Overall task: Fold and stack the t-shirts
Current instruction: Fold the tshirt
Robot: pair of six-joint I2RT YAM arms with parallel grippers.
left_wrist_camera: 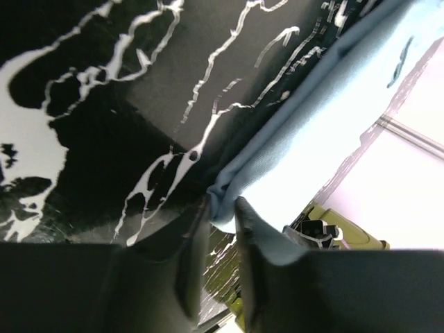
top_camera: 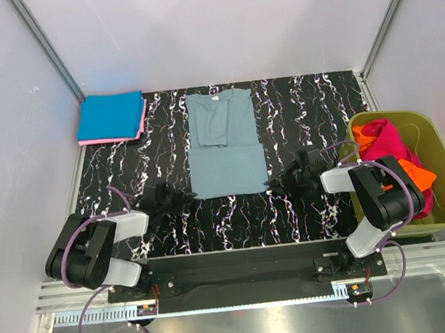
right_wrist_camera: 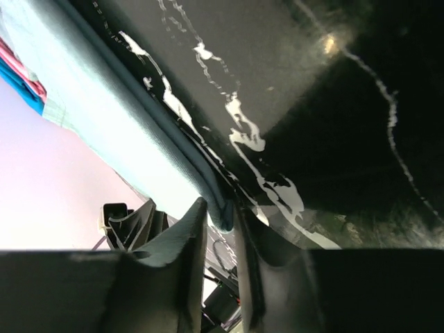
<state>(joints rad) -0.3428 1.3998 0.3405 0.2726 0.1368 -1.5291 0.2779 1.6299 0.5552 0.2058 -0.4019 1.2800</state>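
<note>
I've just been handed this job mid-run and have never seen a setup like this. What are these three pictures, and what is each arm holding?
The machine is two robot arms bolted at the near table edge, each ending in a two-finger gripper. One picture looks down from above and behind them. The other two come from a camera on each wrist, looking along its own fingers.

On the black marbled table lies a grey-blue t-shirt with its sleeves folded in. The left gripper pinches its near left corner, and the right gripper pinches its near right corner.

At the far left, a folded bright blue shirt lies on a pink shirt. At the right, an olive tub holds a magenta shirt and an orange shirt.
</note>
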